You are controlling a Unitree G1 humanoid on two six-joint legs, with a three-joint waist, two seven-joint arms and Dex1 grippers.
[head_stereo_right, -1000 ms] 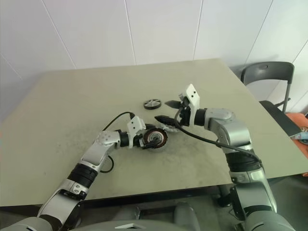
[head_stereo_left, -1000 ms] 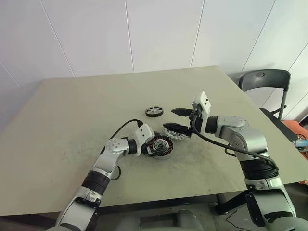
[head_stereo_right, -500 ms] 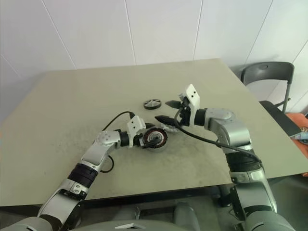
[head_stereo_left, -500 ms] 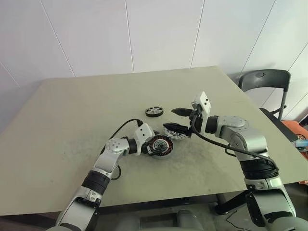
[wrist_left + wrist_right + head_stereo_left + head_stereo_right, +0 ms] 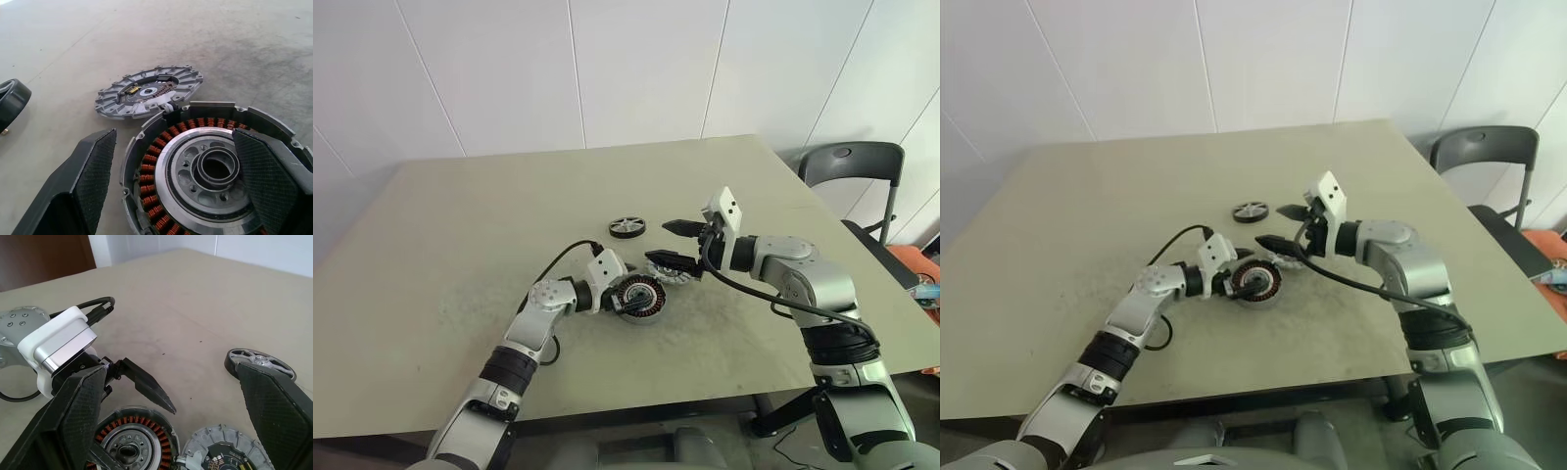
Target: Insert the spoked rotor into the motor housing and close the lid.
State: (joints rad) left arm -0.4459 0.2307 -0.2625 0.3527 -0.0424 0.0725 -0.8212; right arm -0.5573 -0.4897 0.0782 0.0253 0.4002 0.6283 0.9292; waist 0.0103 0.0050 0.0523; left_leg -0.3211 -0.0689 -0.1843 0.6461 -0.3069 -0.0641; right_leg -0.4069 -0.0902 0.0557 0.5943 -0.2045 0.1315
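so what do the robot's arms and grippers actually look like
Both arms are silver-grey metal with black ribbed joint bands. Each wrist carries a white box-shaped module, with a black cable looping out. The left gripper and right gripper each have two black, pointed fingers with finely textured inner pads.

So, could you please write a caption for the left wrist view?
Left gripper open around the motor housing, with the lid lying flat on the table beyond it.
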